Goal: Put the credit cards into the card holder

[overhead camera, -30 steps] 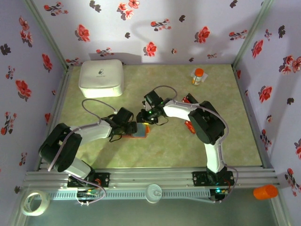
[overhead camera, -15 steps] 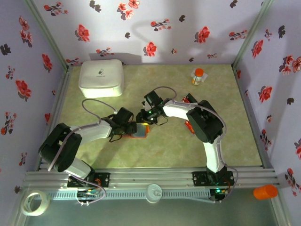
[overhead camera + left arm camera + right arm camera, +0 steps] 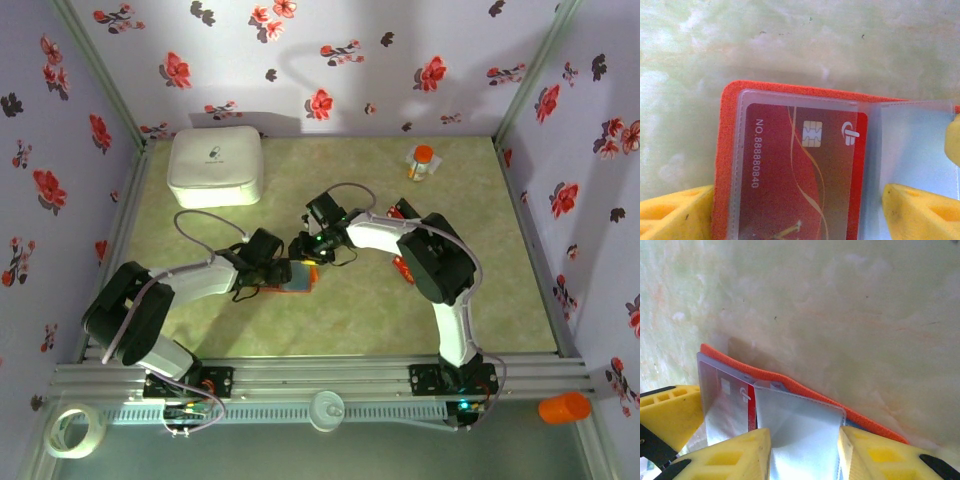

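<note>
The orange card holder (image 3: 299, 278) lies open on the table between both grippers. Under one of its clear sleeves sits a red credit card (image 3: 800, 170) with a chip and a printed number. My left gripper (image 3: 800, 220) is open, its yellow fingers (image 3: 675, 215) spread wide across that page. My right gripper (image 3: 800, 455) has a second clear sleeve (image 3: 800, 435) between its jaws, which touch the sleeve's two side edges, and the sleeve bows. Whether a card is inside it I cannot tell. A red thing with white marks lies on the table by the right arm.
A big white rounded box (image 3: 216, 165) stands at the back left. A small orange-capped bottle (image 3: 422, 161) stands at the back right. Part of the red thing shows behind the right arm's elbow. Open table stretches in front of the holder.
</note>
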You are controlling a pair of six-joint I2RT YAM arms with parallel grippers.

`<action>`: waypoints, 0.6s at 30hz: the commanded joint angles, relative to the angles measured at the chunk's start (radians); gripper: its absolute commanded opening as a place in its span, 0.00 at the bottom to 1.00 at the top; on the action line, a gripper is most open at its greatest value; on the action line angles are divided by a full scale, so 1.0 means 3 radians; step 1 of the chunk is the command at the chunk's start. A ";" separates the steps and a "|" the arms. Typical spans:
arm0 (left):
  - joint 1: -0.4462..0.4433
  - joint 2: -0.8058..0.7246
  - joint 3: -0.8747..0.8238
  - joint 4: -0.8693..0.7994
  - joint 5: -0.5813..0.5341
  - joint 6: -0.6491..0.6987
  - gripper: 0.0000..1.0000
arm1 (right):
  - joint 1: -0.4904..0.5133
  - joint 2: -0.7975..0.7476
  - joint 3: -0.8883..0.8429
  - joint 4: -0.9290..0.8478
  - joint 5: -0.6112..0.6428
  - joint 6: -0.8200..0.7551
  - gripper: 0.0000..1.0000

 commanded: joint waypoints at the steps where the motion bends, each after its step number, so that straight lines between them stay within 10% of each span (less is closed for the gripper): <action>1: -0.0026 0.0164 -0.0115 0.0150 0.0148 0.0037 0.82 | -0.0013 -0.0068 -0.0045 -0.0127 0.0093 -0.0068 0.42; 18: -0.0025 0.0173 -0.0114 0.0156 0.0144 0.0041 0.82 | -0.0039 -0.0132 -0.0122 -0.0076 0.0150 -0.0058 0.47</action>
